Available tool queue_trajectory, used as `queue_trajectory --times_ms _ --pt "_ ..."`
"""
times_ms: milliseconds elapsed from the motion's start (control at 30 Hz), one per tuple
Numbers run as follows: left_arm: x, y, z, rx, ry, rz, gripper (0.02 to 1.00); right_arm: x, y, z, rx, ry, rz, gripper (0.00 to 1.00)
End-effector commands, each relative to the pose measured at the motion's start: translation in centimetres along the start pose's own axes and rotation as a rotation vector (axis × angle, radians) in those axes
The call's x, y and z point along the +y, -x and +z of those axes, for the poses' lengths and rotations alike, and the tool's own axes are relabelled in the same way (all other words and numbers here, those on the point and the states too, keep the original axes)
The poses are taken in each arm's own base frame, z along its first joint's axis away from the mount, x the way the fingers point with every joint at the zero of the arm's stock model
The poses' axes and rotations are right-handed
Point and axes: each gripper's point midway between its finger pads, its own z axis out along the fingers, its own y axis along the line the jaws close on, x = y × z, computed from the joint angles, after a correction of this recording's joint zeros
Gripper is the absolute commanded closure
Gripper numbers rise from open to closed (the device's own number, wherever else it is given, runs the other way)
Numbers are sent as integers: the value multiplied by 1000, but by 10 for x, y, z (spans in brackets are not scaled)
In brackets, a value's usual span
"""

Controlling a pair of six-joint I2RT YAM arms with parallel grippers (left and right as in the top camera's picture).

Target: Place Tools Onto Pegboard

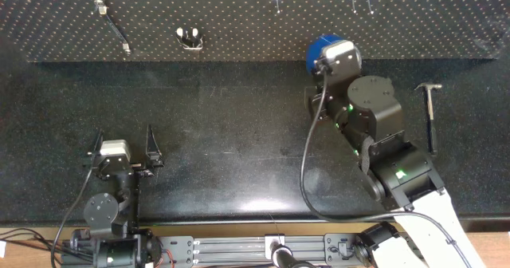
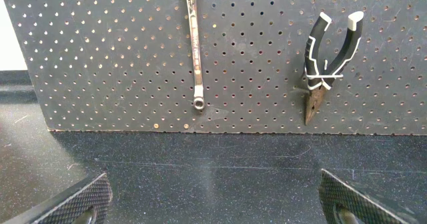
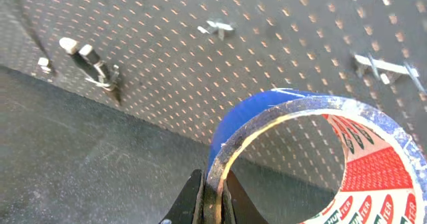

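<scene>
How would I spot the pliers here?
Find the black pegboard standing along the far edge of the table. Two tools hang on its left part: a slim silver wrench and, right of it, the pliers. Only the pliers have forked black-and-white handles pointing up and a nose pointing down.

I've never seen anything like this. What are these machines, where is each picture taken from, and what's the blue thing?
Two robot arms stand at a black table, each ending in a two-finger gripper. One picture looks down from above; the other two come from cameras on the arms' wrists. A pegboard stands at the table's far edge, with a wrench and pliers hanging on it and two empty hooks. The right gripper pinches a blue tape roll near the board. The left gripper is open and empty. A hammer lies on the table.
</scene>
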Motion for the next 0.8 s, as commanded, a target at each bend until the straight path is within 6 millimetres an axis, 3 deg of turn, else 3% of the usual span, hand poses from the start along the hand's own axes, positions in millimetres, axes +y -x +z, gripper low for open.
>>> queue_trajectory --times_ms 33,167,367,800 --pt "-1 0 0 0 -9 -3 23 16 31 -3 -120 20 -157 925" --pt "-1 0 0 0 -9 -3 23 19 39 13 -148 -2 -164 923" --pt "-1 0 0 0 -9 -3 25 23 32 46 -132 -2 -188 928" --pt "-1 0 0 0 -9 -3 25 35 42 77 -202 2 -280 928"
